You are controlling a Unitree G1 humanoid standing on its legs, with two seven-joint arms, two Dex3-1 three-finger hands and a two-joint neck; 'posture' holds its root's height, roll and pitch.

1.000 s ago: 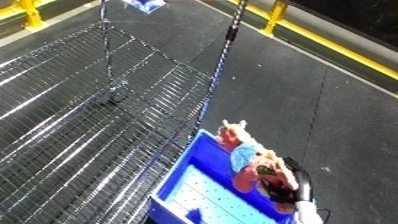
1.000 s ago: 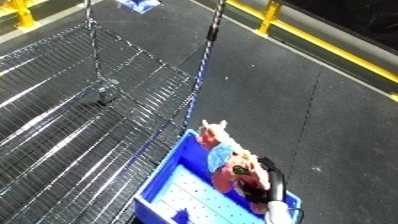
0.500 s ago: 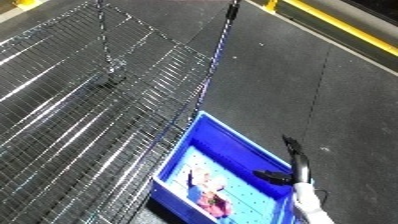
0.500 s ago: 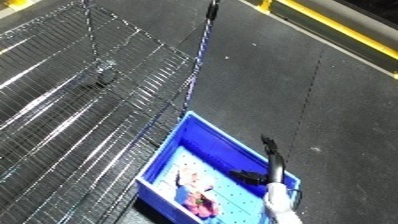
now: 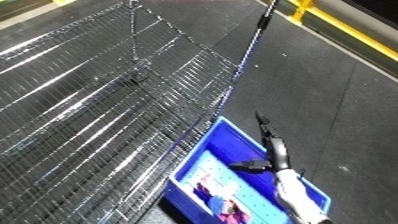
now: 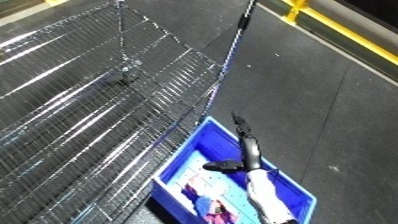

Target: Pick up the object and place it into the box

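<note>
right hand (image 5: 269, 148) is seen over the blue bin (image 5: 202, 153), fingers straight and released, nothing held; thumb sticks out sideways toward the bin's inside. fingers point up-frame toward the bin's far corner, just above the bin's right rim. the white forearm (image 5: 293, 192) comes in from the lower right edge, crossing the bin's right side.

the object (image 6: 206, 201), a pink and purple soft item with some light blue, is lying on the bin floor at the near end, close to the near left wall. its long axis appears to run roughly along the bin's length, from near corner toward the far end; which end is the head cannot be told. hand and object are apart, not touching.

the bin sits on the dark floor (image 5: 346, 105), its left long side just beside the lower edge of a wire mesh cart (image 5: 115, 115), which fills the left half of the view. a yellow rail (image 5: 346, 27) runs along the upper right corner.

left hand is not seen in either view.
</note>
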